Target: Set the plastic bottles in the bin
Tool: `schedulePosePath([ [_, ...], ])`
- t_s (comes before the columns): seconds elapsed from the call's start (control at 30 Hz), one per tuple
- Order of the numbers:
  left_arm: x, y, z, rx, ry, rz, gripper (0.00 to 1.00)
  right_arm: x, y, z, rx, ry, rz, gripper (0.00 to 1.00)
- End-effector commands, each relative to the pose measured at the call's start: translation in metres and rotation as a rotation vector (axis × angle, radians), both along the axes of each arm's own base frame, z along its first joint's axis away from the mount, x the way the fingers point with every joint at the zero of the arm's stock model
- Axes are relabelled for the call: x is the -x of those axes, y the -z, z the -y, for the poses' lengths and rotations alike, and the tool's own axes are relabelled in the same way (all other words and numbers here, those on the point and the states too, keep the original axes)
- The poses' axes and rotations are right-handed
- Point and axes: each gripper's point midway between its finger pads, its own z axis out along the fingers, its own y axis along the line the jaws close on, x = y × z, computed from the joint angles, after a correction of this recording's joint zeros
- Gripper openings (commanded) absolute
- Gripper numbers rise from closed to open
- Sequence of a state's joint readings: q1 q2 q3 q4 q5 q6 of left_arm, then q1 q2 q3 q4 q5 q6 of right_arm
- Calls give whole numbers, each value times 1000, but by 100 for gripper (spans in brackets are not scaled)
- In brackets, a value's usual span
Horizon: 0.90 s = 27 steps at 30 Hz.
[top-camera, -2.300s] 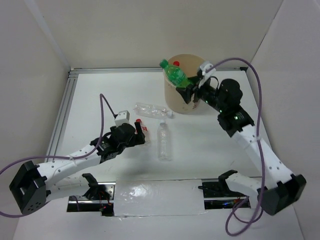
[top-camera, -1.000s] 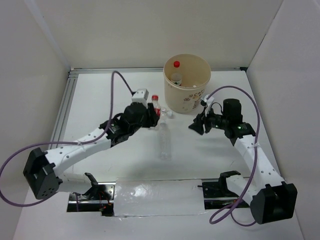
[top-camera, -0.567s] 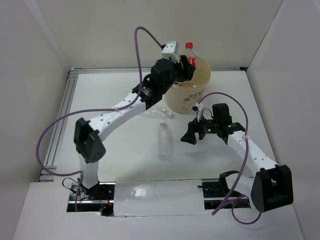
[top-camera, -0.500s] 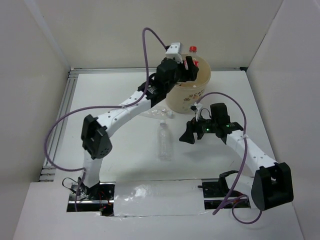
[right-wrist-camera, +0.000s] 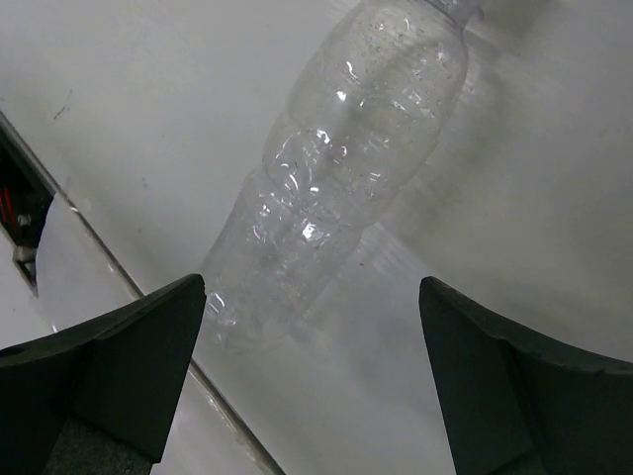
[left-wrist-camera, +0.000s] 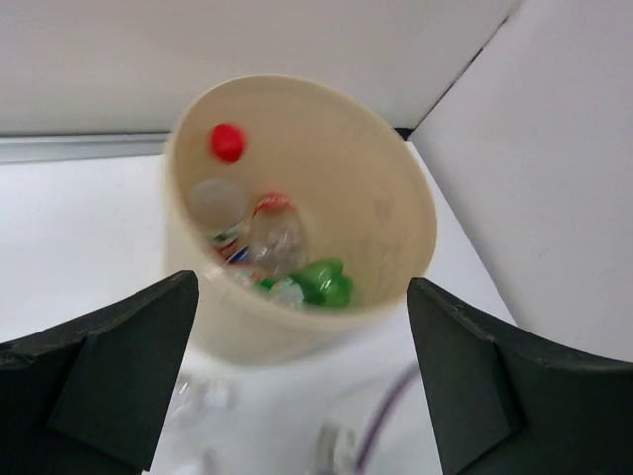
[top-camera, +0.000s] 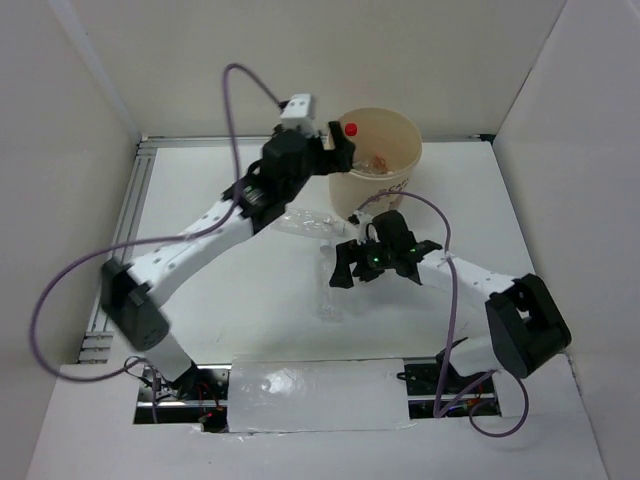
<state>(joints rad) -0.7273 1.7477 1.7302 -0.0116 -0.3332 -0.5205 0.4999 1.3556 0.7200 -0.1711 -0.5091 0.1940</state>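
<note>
Green bottle (left-wrist-camera: 321,282) inside the bin (left-wrist-camera: 396,198) shows only from left wrist.

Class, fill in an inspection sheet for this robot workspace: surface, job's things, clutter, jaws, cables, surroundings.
Surface: white table, two bottles lying on it.
Job's things: round beige paper bin holding a green plastic bottle, a red-capped bottle and others; a clear plastic bottle lying under the right jaws; a second clear bottle lying near the bin's base.
Clutter: nothing seen.
Jaws: left jaws open and empty facing the bin; right jaws open over the clear plastic bottle, not gripping it.
Cables: purple cables looping off both arms.
Surroundings: white walls; metal rail along the table's left edge.
</note>
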Motion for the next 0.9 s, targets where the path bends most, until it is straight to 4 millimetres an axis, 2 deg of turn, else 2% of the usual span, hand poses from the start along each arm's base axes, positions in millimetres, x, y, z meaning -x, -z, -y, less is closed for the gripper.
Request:
schedulePosePath([
  [0.0, 51, -30, -59, 60, -65, 82, 100, -38, -21, -25, -36, 148, 60, 95],
  [0.03, 71, 5, -79, 25, -81, 24, 100, -37, -18, -31, -23, 148, 55, 95],
  [0.1, 92, 48, -102, 8, -116, -74, 100, -44, -9, -39, 12, 168, 58, 97],
  [0.13, 105, 92, -115, -36, -136, -147, 100, -41, -4, -45, 24, 153, 54, 98],
  [0.17, 120, 86, -128, 3, -139, -139, 100, -41, -2, -51, 25, 142, 53, 98],
  [0.2, 133, 118, -138, -7, -163, -203, 100, -40, 7, -59, 45, 126, 41, 98],
  [0.23, 140, 124, -146, 6, -184, -215, 100, -37, 15, -60, 60, 130, 22, 98],
  [0.27, 150, 120, -154, 36, -196, -202, 100, -40, 27, -61, 89, 149, 7, 96],
  [0.3, 156, 124, -157, 54, -202, -213, 100, -44, 33, -60, 109, 164, 8, 93],
  [0.33, 162, 141, -165, 31, -222, -242, 100, -43, 42, -59, 146, 171, 1, 91],
  [0.4, 168, 147, -168, 33, -228, -260, 100, -39, 60, -55, 201, 143, -19, 80],
  [0.43, 172, 153, -172, 18, -230, -273, 100, -38, 59, -56, 196, 127, -20, 68],
  [0.5, 174, 161, -175, 20, -249, -298, 100, -34, 48, -57, 188, 60, 20, 56],
  [0.53, 175, 162, -176, 29, -251, -301, 100, -30, 40, -59, 190, 23, 53, 48],
  [0.57, 178, 170, -177, 23, -258, -321, 100, -26, 24, -68, 149, -36, 93, 43],
  [0.6, 179, 169, -179, 57, -276, -332, 100, -27, -11, -75, 111, -110, 210, 37],
  [0.63, 180, 171, -180, 75, -282, -340, 100, -21, -31, -81, 76, -178, 261, 31],
  [0.67, 180, 174, -184, 90, -302, -359, 100, -17, -52, -86, 51, -229, 329, 28],
  [0.7, 184, 182, -186, 92, -318, -393, 100, -17, -86, -86, 20, -283, 451, 26],
  [0.73, 183, 183, -189, 149, -352, -419, 100, -25, -119, -88, -18, -289, 537, 25],
  [0.77, 184, 180, -187, 184, -348, -426, 100, -28, -140, -87, -41, -300, 599, 23],
  [0.8, 184, 184, -186, 236, -363, -455, 100, -33, -177, -85, -75, -299, 694, 23],
  [0.87, 182, 183, -183, 303, -363, -474, 100, -51, -208, -74, -88, -246, 763, 23],
])
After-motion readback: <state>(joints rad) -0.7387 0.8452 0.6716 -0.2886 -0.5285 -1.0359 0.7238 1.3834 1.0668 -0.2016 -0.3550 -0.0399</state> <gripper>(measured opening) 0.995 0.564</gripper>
